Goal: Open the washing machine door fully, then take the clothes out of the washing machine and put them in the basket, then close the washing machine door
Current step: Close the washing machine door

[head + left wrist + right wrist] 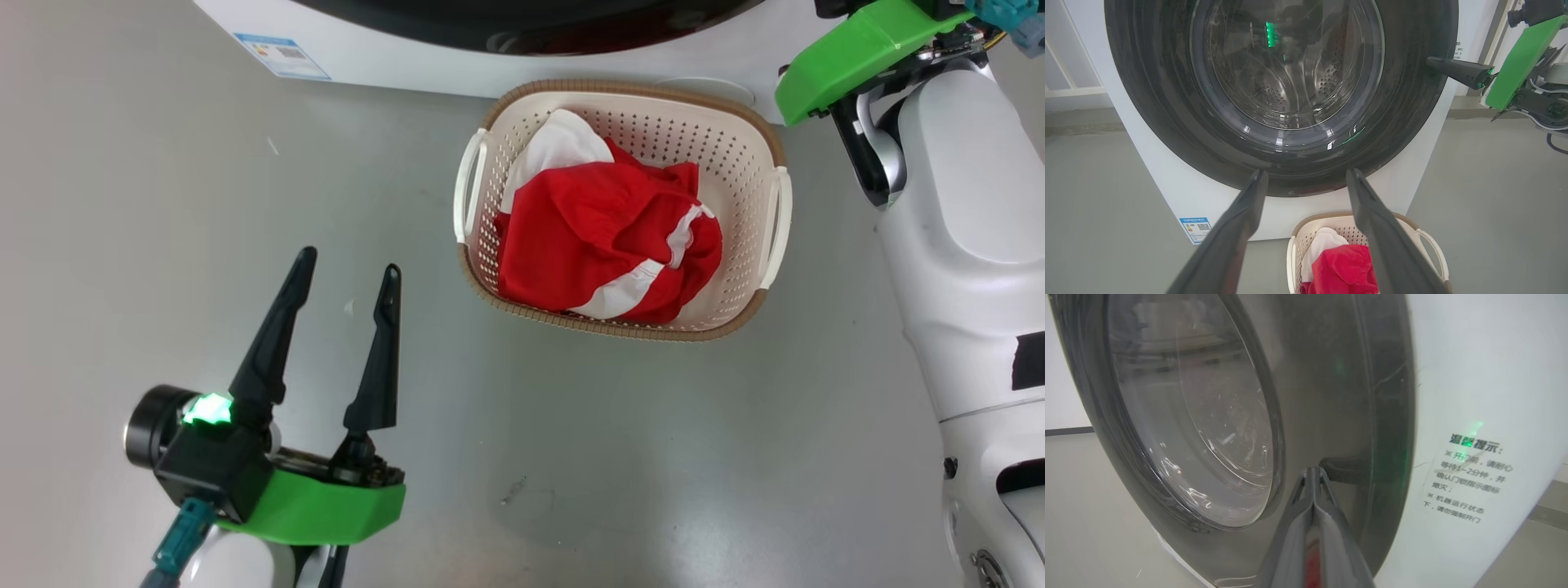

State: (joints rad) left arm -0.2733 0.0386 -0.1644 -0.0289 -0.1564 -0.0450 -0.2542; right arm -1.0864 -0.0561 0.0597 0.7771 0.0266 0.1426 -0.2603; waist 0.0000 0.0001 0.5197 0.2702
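A: Two steps done?
B: Likely all. The clothes (608,237) fill the basket (735,163) on the floor (163,204) before the washing machine (1167,192). The washing machine door (1147,102) looks shut, with the right gripper (1312,477) pinched together at its rim and the left gripper (349,261) spread wide, empty.

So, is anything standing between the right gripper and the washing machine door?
Nothing visible does. The right gripper, fingers together, has its tips right at the black rim of the washing machine door, beside a dark recess.
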